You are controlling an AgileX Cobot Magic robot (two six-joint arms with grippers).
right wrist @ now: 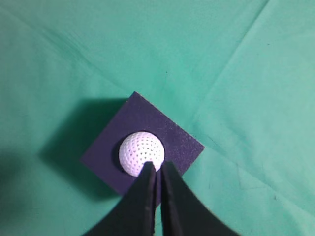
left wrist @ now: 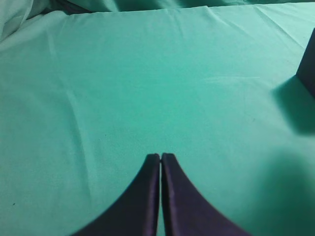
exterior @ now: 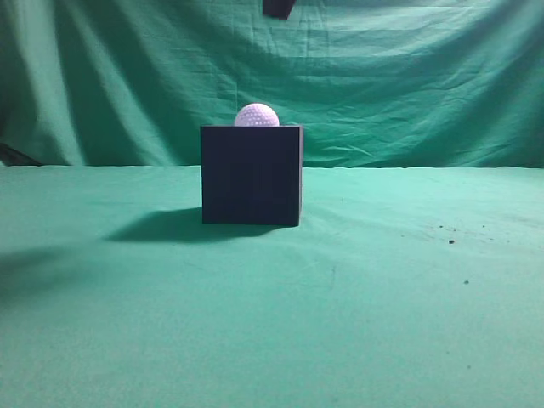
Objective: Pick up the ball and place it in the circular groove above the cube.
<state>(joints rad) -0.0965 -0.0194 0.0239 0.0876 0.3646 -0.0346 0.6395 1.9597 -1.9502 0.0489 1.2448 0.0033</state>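
Note:
The white dimpled ball (exterior: pixel 257 116) sits in the round groove on top of the dark cube (exterior: pixel 251 176), which stands on the green cloth. In the right wrist view the ball (right wrist: pixel 141 153) rests in the middle of the cube's top face (right wrist: pixel 172 137). My right gripper (right wrist: pixel 157 167) is shut and empty, held well above the ball and apart from it. Its dark tip shows at the top edge of the exterior view (exterior: pixel 279 8). My left gripper (left wrist: pixel 161 156) is shut and empty over bare cloth, with a corner of the cube (left wrist: pixel 309 64) at the far right.
The green cloth covers the table (exterior: pixel 382 297) and hangs as a backdrop (exterior: pixel 408 76). A few dark specks (exterior: pixel 450 241) lie on the cloth at the right. The cube casts a shadow to its left (exterior: pixel 161 225).

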